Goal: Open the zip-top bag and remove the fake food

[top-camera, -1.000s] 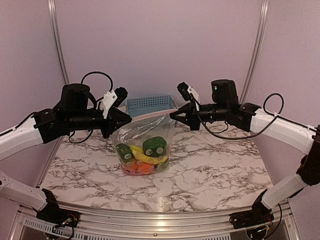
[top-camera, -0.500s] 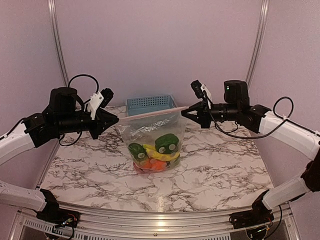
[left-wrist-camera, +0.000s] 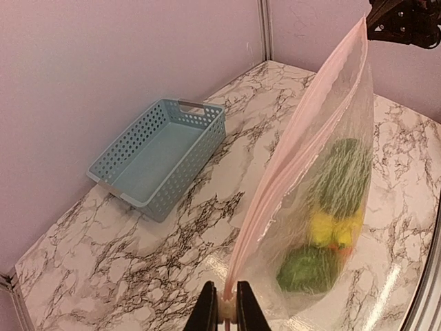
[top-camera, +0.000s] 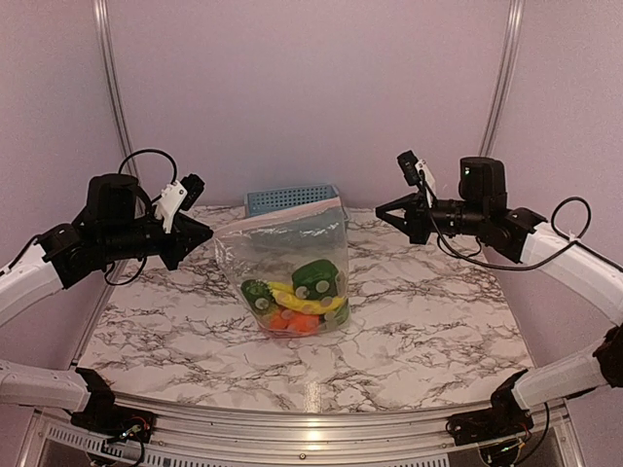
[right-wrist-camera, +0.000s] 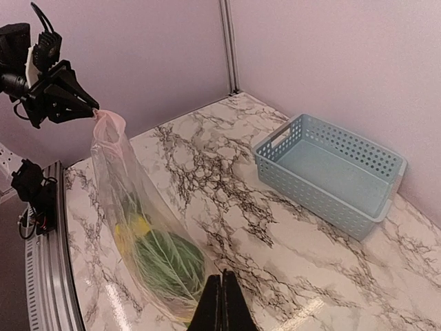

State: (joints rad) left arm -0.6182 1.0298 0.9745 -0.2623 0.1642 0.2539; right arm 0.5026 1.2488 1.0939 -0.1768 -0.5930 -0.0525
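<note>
The right gripper [top-camera: 381, 210] has slipped off the bag [top-camera: 292, 248], jaws pressed together, empty; the left gripper [top-camera: 209, 233] alone pinches a corner; bag seemingly unopened, food [top-camera: 297, 300] inside; regrasp needed.

We can read no text, label, brand, number or sign in any view. The bag [top-camera: 292, 248], the basket [top-camera: 290, 199] and the surface [top-camera: 438, 311] carry no lettering that we can make out.
</note>
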